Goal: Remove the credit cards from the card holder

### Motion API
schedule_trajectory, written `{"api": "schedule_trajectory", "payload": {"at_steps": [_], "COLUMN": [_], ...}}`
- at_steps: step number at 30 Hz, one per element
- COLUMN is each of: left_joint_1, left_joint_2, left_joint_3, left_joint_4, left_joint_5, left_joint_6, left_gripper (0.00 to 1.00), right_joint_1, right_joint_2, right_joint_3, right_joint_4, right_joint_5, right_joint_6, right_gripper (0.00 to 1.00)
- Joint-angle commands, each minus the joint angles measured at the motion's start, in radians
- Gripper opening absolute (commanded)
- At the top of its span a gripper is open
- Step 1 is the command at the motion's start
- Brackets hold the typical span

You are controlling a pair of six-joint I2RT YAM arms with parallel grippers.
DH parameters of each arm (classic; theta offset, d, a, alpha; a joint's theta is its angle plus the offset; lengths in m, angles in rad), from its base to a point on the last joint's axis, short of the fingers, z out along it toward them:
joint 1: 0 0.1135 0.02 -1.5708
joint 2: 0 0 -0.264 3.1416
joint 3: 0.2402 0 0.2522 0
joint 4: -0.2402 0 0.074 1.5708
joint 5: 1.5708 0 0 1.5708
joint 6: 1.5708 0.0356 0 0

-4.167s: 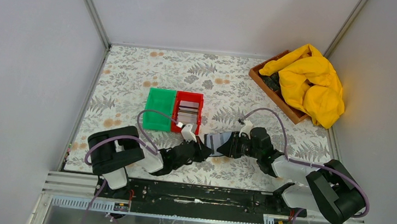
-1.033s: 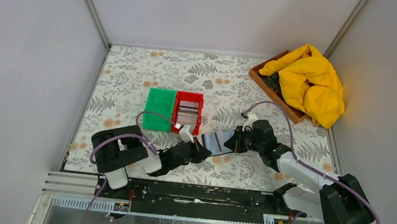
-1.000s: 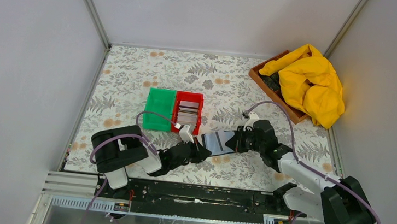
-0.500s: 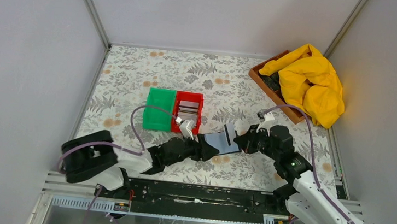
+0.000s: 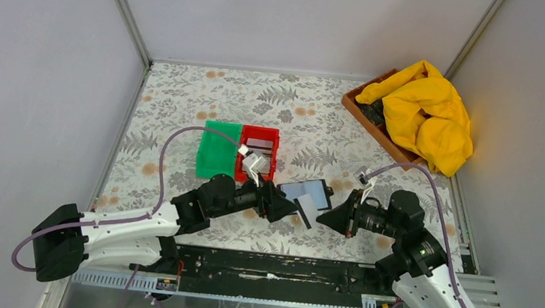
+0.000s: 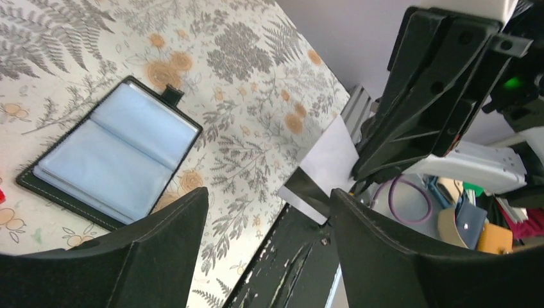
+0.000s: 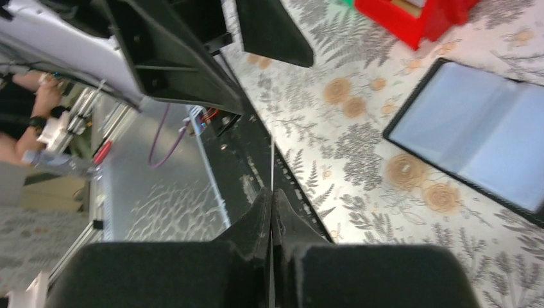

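**One card out in the right jaws, holder lying open**

Top external view: the card holder (image 5: pixel 309 192) lay spread open on the table (image 5: pixel 184 100), roughly midway between its left and right edges. It was on the near side of the red bin (image 5: pixel 276 150) and well short of the near edge. The right gripper (image 5: pixel 321 217) was clamped on a grey-white card (image 5: pixel 304 212), held in the air just near of the holder. The left gripper (image 5: pixel 285 206) stood beside it with its jaws spread and nothing between them. More cards (image 5: pixel 258 151) lay in the red bin; the green bin (image 5: pixel 216 160) sat against its left side.

Left wrist view: both wide-apart fingers framed the scene. The card was pinched by one end only, so most of its length stuck out free. The holder's glossy bluish sleeves faced up; I could not tell whether any card remained inside.

Right wrist view: the card showed edge-on as a thin line running out from the closed fingertips, with the open holder beyond on the right.

Handling, as I judged it: the card looked light, stiff but springy, and slick, so an end grip could let it pivot or slip; a deeper bite across its short edge would hold truer. The holder seemed light and floppy, likely to slide unless pinned by its black cover near the spine.
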Motion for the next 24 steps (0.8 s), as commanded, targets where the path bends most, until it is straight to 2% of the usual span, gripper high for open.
{"api": "schedule_trajectory", "payload": {"at_steps": [1,5,8,16,24], "left_joint_1": [0.009,0.009,0.009,0.009,0.009], "left_joint_2": [0.002,-0.001,-0.01,-0.018,-0.013], "left_joint_3": [-0.001,-0.012,-0.017,-0.028,-0.041], "left_joint_4": [-0.037,0.016,0.039,0.065,0.106], "left_joint_5": [0.166,0.221,0.245,0.24,0.305], "left_joint_6": [0.078,0.083,0.09,0.084,0.087], "left_gripper": [0.78,0.79,0.76,0.35,0.19], "right_joint_1": [-0.004,-0.005,-0.005,-0.004,-0.004], "right_joint_2": [-0.025,-0.016,-0.015,-0.008,-0.009], "right_joint_3": [0.007,-0.008,-0.019,-0.05,-0.074], "right_joint_4": [-0.004,0.011,0.018,0.073,0.128], "right_joint_5": [-0.154,-0.194,-0.201,-0.227,-0.24], "right_joint_6": [0.03,0.036,0.038,0.071,0.108], "right_gripper": [0.0,0.0,0.0,0.0,0.0]}}
